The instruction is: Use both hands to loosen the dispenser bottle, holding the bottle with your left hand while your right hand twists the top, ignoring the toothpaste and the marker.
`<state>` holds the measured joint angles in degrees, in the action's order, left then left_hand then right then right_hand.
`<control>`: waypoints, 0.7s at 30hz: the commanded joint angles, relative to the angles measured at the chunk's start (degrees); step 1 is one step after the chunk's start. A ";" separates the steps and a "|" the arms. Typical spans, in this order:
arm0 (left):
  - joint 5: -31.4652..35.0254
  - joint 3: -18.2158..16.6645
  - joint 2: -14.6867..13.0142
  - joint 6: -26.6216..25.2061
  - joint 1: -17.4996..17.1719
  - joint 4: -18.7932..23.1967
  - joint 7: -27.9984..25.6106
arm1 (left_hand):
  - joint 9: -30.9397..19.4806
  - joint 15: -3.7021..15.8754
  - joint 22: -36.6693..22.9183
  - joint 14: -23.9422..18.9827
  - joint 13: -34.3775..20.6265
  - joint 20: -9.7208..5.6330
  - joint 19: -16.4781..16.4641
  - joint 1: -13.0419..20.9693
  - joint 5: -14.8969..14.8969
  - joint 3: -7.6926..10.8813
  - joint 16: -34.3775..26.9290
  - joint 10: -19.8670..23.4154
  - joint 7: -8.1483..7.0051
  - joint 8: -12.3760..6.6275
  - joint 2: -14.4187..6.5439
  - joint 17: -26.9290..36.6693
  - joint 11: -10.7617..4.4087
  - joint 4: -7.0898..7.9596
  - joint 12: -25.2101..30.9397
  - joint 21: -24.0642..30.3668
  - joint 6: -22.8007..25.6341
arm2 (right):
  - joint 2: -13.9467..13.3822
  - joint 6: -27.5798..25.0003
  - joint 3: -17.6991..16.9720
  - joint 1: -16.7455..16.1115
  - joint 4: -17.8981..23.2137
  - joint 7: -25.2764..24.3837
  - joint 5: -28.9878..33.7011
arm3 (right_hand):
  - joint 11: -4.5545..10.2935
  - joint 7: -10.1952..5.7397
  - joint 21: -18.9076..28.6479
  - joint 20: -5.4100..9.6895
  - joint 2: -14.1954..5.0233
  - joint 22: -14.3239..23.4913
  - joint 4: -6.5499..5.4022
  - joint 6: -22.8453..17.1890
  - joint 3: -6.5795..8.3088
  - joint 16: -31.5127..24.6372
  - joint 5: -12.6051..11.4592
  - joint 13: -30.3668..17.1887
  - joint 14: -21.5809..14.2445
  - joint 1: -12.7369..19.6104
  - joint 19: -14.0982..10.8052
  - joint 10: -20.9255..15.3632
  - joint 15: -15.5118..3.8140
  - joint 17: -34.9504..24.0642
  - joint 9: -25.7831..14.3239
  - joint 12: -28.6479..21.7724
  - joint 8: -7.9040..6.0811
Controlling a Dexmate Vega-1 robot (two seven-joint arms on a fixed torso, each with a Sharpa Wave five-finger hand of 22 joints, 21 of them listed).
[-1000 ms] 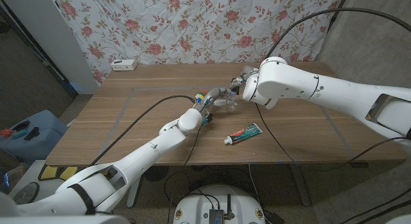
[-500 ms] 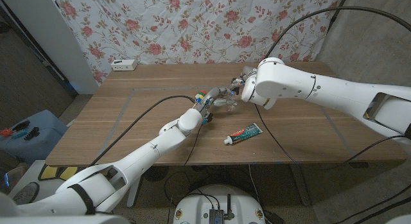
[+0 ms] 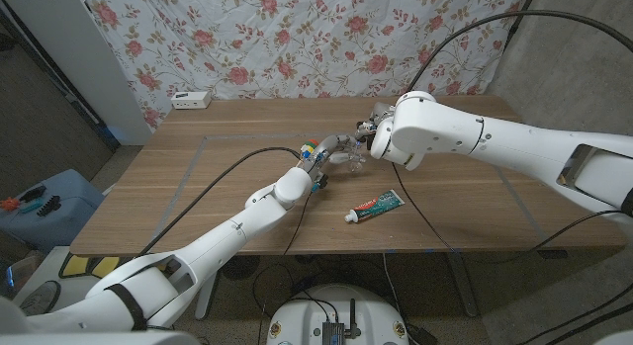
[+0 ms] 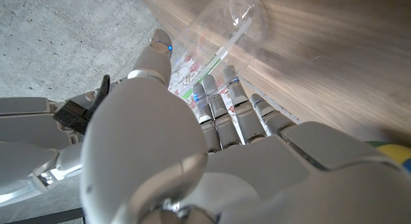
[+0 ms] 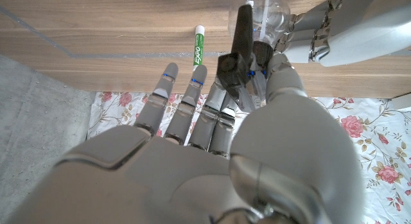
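The clear dispenser bottle (image 3: 355,163) stands mid-table, and my left hand (image 3: 332,150) holds its body, fingers (image 4: 226,95) wrapped round it. In the left wrist view the bottle (image 4: 218,38) shows its inner tube. My right hand (image 3: 374,124) comes down on it from above. In the right wrist view the black pump top (image 5: 242,38) rises between the thumb and fingers (image 5: 221,99) of my right hand (image 5: 212,140), which are not yet closed on it. The toothpaste (image 3: 376,204) lies nearer the front edge. A green-capped marker (image 5: 197,45) lies on the table beside the bottle.
A white power strip (image 3: 190,100) sits at the table's back left edge. Black cables (image 3: 232,167) trail over the table (image 3: 198,177) along both arms. A floral cloth hangs behind the table, and a blue bin (image 3: 45,202) stands on the floor to the left.
My right forearm has shifted slightly to the left over the bottle. The left hand and the bottle have stayed where they were.
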<state>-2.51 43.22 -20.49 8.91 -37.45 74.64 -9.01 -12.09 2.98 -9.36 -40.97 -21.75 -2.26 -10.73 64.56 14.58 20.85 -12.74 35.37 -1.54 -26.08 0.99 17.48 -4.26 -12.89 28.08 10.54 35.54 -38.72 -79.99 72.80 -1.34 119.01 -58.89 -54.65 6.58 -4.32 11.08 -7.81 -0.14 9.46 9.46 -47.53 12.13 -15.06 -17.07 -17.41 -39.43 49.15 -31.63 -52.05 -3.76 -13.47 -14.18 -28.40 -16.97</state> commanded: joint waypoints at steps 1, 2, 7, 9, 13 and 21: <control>-0.10 0.08 0.18 0.79 0.34 -0.78 0.32 | -0.34 5.67 -0.06 -1.38 -8.57 -0.07 -0.25 -6.48 0.14 4.34 -0.30 5.90 -1.43 -0.41 -8.34 -0.06 -3.81 3.96 0.52 -0.06 5.09 | 0.30 0.00 -0.01 -0.47 -0.32 0.28 1.56 | 0.48 -0.25 -0.16 0.43 0.12 0.25 -0.29 -1.18 0.09 -0.55 -0.36 -0.38 -1.02 0.78 -0.14 -0.98 -4.56 -0.45 -0.32 -0.65 -0.72; -0.09 0.02 0.18 0.24 0.25 -0.48 0.14 | -0.34 5.68 -0.06 -1.38 -8.57 -0.07 -0.24 -6.49 0.15 4.36 -0.27 5.90 -1.42 -0.41 -8.32 -0.10 -3.79 3.96 0.52 -0.06 5.09 | 0.29 0.00 0.16 -0.42 -0.29 0.85 2.14 | 0.46 -0.36 -0.14 0.49 0.09 0.25 -0.32 -1.56 0.07 -0.67 -0.40 -0.47 -1.24 0.89 -0.21 -1.29 -4.79 -0.56 -0.38 -0.86 -0.93; -0.15 0.00 0.08 0.40 0.24 -0.49 0.26 | -0.35 5.61 -0.06 -1.44 -8.59 0.03 -0.29 -6.57 0.19 4.43 -0.20 5.85 -1.42 -0.41 -8.28 -0.22 -3.80 3.98 0.49 -0.05 5.12 | 0.54 0.00 0.10 -0.87 -0.25 1.97 4.42 | 0.92 -0.77 -0.15 0.56 0.02 0.25 -0.33 -3.03 0.05 -1.15 -0.53 -0.79 -2.14 1.44 -0.25 -2.27 -5.56 -0.93 -0.60 -1.53 -1.73; -0.19 -0.04 0.05 0.20 0.17 -0.34 0.21 | -0.35 5.59 -0.06 -1.39 -8.60 0.07 -0.28 -6.59 0.20 4.44 -0.15 5.82 -1.46 -0.39 -8.25 -0.26 -3.77 3.97 0.48 -0.05 5.08 | 0.56 0.00 0.24 -0.85 -0.17 2.05 4.97 | 1.36 -0.79 -0.14 0.65 -0.15 0.25 -0.28 -3.31 0.14 -1.38 -0.63 -0.94 -2.57 1.89 -0.32 -2.71 -5.78 -1.12 -0.70 -1.83 -1.96; -0.18 0.01 0.08 0.48 0.24 -0.55 0.30 | -0.36 5.57 -0.07 -1.34 -8.62 0.06 -0.32 -6.61 0.24 4.54 -0.02 5.92 -1.47 -0.41 -8.19 -0.41 -3.81 3.94 0.50 -0.03 5.15 | 0.64 0.00 0.03 -1.11 -0.14 2.06 5.49 | 1.80 -1.24 -0.13 0.78 -0.24 0.25 -0.30 -4.15 0.12 -1.65 -0.71 -1.20 -2.87 2.34 -0.40 -3.42 -6.28 -1.46 -0.87 -2.32 -2.48; -0.23 0.00 0.12 0.57 0.28 -0.72 0.32 | -0.37 5.53 -0.07 -1.39 -8.52 0.07 -0.35 -6.73 0.29 4.67 0.09 6.05 -1.39 -0.38 -8.21 -0.60 -3.72 3.99 0.47 -0.03 5.12 | 0.53 0.00 -0.35 -1.40 0.26 1.66 5.92 | 1.81 -1.32 -0.17 0.93 -0.45 0.25 -0.48 -4.43 -0.01 -1.97 -0.78 -1.59 -2.96 2.80 -0.41 -3.88 -6.64 -2.09 -1.12 -2.83 -2.90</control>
<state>-2.65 43.22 -20.40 9.24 -37.27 74.19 -8.85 -12.19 2.98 -9.36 -40.97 -21.75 -2.26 -10.73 64.56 14.55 20.92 -12.62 35.37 -1.54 -26.12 0.99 16.82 -4.26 -12.96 28.08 10.54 35.54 -38.20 -79.99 72.80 -2.31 118.87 -57.24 -50.18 8.68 -5.53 11.07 -7.15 -0.48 9.46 9.33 -51.40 11.92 -16.76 -17.51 -18.78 -42.17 51.46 -31.86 -55.41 -4.30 -15.31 -15.06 -30.79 -19.32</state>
